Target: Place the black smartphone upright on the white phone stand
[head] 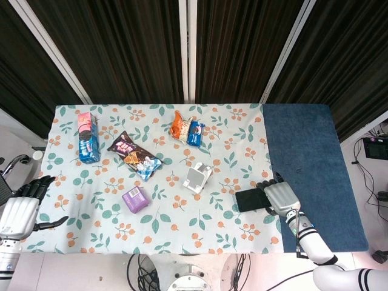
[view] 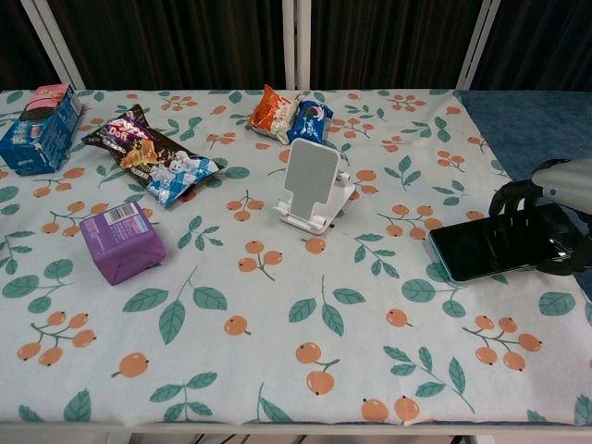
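The black smartphone [head: 250, 199] [view: 498, 242] is gripped at its right end by my right hand [head: 279, 198] [view: 552, 205], fingers curled over its far edge and thumb under the near edge. Its left end is raised a little off the cloth, screen facing up. The white phone stand [head: 197, 177] [view: 312, 184] is upright and bare, to the left of the phone and farther back. My left hand [head: 20, 209] hovers off the table's left front corner with fingers spread, holding nothing; the chest view does not show it.
A purple box [view: 121, 241] lies left of the stand. Snack bags [view: 150, 155] and an orange-and-blue pair of packets [view: 288, 115] lie behind it. A blue cookie box [view: 37, 129] stands far left. A blue mat [head: 309, 163] covers the table's right side.
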You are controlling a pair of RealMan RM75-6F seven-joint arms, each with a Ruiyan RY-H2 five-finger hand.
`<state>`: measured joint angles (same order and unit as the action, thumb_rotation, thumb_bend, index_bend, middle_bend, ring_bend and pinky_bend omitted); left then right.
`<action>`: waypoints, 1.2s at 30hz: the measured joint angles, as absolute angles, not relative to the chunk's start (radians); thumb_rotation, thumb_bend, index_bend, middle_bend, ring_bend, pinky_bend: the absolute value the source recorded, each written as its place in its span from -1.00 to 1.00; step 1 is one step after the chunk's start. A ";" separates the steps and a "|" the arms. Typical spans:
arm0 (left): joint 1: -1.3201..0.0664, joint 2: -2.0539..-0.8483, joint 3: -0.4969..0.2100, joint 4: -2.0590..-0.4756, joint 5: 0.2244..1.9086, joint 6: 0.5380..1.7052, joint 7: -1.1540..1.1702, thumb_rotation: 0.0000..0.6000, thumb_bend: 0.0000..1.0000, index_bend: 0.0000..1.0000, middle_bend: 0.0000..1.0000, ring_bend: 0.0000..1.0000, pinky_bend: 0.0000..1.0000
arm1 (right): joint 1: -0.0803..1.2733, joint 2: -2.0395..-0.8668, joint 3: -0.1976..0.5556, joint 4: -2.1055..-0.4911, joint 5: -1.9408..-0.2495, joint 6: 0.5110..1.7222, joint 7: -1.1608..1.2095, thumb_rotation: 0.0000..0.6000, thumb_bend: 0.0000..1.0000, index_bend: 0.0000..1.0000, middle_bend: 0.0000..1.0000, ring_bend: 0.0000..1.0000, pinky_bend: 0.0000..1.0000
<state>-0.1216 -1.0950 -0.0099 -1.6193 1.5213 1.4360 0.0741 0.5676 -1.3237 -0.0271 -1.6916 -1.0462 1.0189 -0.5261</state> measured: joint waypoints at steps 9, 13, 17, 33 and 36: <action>-0.120 -1.094 -0.011 -1.620 1.520 1.439 0.075 0.22 -0.88 -0.77 -0.79 -0.74 -0.55 | 0.546 -1.303 -0.002 -1.700 -1.125 1.070 -0.462 1.00 -0.38 0.28 -0.11 -0.09 -0.91; -0.120 -1.094 -0.013 -1.621 1.518 1.441 0.074 0.22 -0.88 -0.77 -0.79 -0.74 -0.55 | 0.538 -1.267 0.023 -1.723 -1.187 1.131 -0.447 1.00 -0.38 0.28 -0.11 -0.09 -0.93; -0.122 -1.095 -0.016 -1.623 1.520 1.443 0.071 0.22 -0.88 -0.77 -0.79 -0.74 -0.55 | 0.545 -1.218 0.060 -1.767 -1.235 1.184 -0.489 1.00 -0.38 0.28 -0.12 -0.09 -0.96; -0.108 -1.090 -0.009 -1.620 1.526 1.460 0.047 0.23 -0.88 -0.77 -0.79 -0.74 -0.55 | 0.781 -1.154 0.174 -1.942 -1.150 1.100 -1.119 1.00 -0.40 0.26 -0.14 -0.09 -1.00; -0.103 -1.089 -0.005 -1.617 1.529 1.463 0.042 0.22 -0.88 -0.77 -0.79 -0.73 -0.55 | 0.847 -1.161 0.185 -1.962 -1.092 1.077 -1.247 1.00 -0.40 0.26 -0.13 -0.09 -1.00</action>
<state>-0.1031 -1.0887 -0.0049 -1.6174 1.5286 1.4632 0.0417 0.8468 -1.1613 0.1848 -1.9619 -1.0922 1.0773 -1.2474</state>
